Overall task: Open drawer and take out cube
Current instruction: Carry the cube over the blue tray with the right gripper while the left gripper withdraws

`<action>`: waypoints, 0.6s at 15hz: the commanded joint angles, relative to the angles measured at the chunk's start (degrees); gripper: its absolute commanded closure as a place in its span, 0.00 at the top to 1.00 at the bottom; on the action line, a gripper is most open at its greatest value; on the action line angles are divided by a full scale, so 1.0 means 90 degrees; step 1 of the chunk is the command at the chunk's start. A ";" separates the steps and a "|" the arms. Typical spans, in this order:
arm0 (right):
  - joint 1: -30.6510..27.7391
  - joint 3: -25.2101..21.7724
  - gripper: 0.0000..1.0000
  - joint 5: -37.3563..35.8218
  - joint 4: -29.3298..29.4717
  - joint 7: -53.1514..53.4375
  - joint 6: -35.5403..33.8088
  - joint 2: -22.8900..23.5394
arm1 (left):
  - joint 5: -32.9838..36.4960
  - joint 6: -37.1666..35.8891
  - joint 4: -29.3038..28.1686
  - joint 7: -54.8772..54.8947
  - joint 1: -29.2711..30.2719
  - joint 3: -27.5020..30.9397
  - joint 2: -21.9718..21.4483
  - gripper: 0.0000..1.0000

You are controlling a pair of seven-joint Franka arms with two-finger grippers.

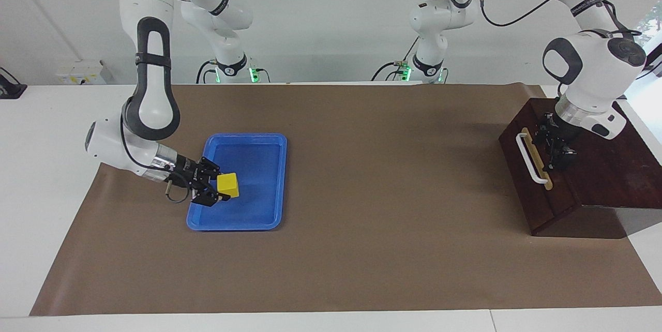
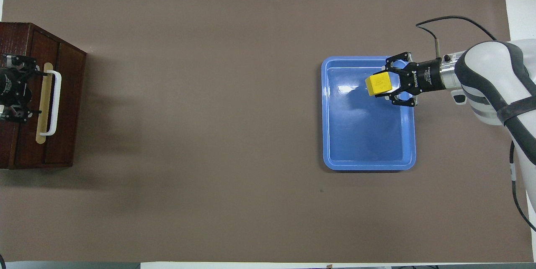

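The right tool holds the cube between its fingertips, low over the blue tray; the tray floor lies directly beneath the cube. The left tool, jaws spread wide, holds nothing and sits above the shut drawer, beside its handle.

The facing view looks from high across the worktop toward both robot bases, from some distance, and takes in the wall as well. The overhead view looks steeply down from above the robots' end. Both share the brown mat, the tray and the box, half a turn apart.
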 commanded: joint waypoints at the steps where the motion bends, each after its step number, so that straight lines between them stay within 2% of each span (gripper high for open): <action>1: -0.0052 0.0053 0.00 -0.0077 -0.0255 -0.0230 -0.0004 -0.0219 | 0.0168 0.0124 -0.0165 0.0418 0.0266 0.0016 -0.0137 1.00; 3: -0.0091 0.0053 0.00 -0.0077 -0.0440 -0.0288 -0.0004 -0.0297 | 0.0168 0.0026 -0.0106 0.0427 0.0168 0.0007 -0.0157 1.00; 5: -0.0101 0.0053 0.00 -0.0038 -0.0762 -0.0327 -0.0033 -0.0414 | 0.0168 -0.0401 0.0204 0.0486 0.0148 -0.0061 -0.0176 1.00; 7: -0.0101 0.0063 0.00 0.0050 -0.1064 -0.0288 -0.0218 -0.0580 | 0.0091 -0.0909 0.0653 0.0894 0.0022 -0.0159 -0.0186 1.00; 9: -0.0072 0.0063 0.00 0.0118 -0.1464 -0.0288 -0.0219 -0.0872 | 0.0090 -0.1242 0.0734 0.1489 -0.0318 -0.0169 -0.0332 1.00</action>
